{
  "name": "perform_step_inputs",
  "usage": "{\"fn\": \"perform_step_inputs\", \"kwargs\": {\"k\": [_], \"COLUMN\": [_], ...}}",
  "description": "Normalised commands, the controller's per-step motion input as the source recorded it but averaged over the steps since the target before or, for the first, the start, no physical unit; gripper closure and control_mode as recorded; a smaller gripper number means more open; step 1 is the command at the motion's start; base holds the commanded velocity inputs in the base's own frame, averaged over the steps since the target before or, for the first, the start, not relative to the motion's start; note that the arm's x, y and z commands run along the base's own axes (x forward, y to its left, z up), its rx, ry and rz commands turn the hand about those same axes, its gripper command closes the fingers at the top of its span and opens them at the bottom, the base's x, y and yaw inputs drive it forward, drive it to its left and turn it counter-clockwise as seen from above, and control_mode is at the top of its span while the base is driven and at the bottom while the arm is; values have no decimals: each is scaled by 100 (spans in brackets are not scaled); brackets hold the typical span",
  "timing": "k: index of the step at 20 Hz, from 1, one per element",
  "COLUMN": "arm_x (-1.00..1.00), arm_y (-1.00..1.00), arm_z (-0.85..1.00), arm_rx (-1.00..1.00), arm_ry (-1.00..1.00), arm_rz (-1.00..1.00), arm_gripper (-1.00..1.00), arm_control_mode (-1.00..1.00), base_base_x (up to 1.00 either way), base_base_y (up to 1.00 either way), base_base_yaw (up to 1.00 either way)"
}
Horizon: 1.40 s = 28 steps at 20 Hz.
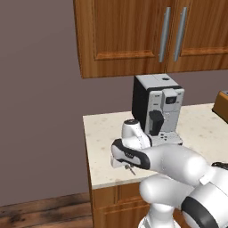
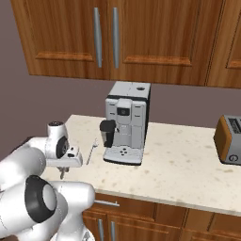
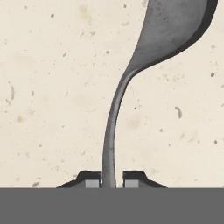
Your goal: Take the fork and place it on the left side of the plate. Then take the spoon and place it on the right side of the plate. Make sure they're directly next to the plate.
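Note:
My gripper is shut on the slim handle of the grey spoon, whose oval bowl points away from the hand over the speckled counter. In the base views the gripper hangs low over the counter's front left part, with the spoon poking out beneath it. The pale silver fork lies on the counter just left of the coffee machine. The yellow plate is out of view.
A silver and black coffee machine stands mid-counter, close behind the gripper. A toaster sits at the right end. Wooden wall cabinets hang above. The counter's left edge is near the hand.

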Motion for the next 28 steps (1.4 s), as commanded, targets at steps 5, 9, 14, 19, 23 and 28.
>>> {"fn": "perform_step_inputs", "kwargs": {"k": [5, 9, 14, 19, 23, 28], "arm_x": [-41, -54, -60, -64, -52, -37], "arm_y": [0, 0, 0, -4, -8, -9], "arm_z": [57, 74, 87, 94, 100, 100], "arm_rx": [-1, -1, 0, 0, 0, 0], "arm_ry": [-4, -9, -14, -17, -17, -13], "arm_rz": [-1, -2, -1, 0, 0, 0], "arm_gripper": [100, 100, 100, 100, 100, 100], "arm_control_mode": [-100, -100, -100, -100, -100, -100], "base_base_x": [0, 0, 0, 0, 0, 0], "base_base_y": [0, 0, 0, 0, 0, 0], "base_base_yaw": [0, 0, 0, 0, 0, 0]}}
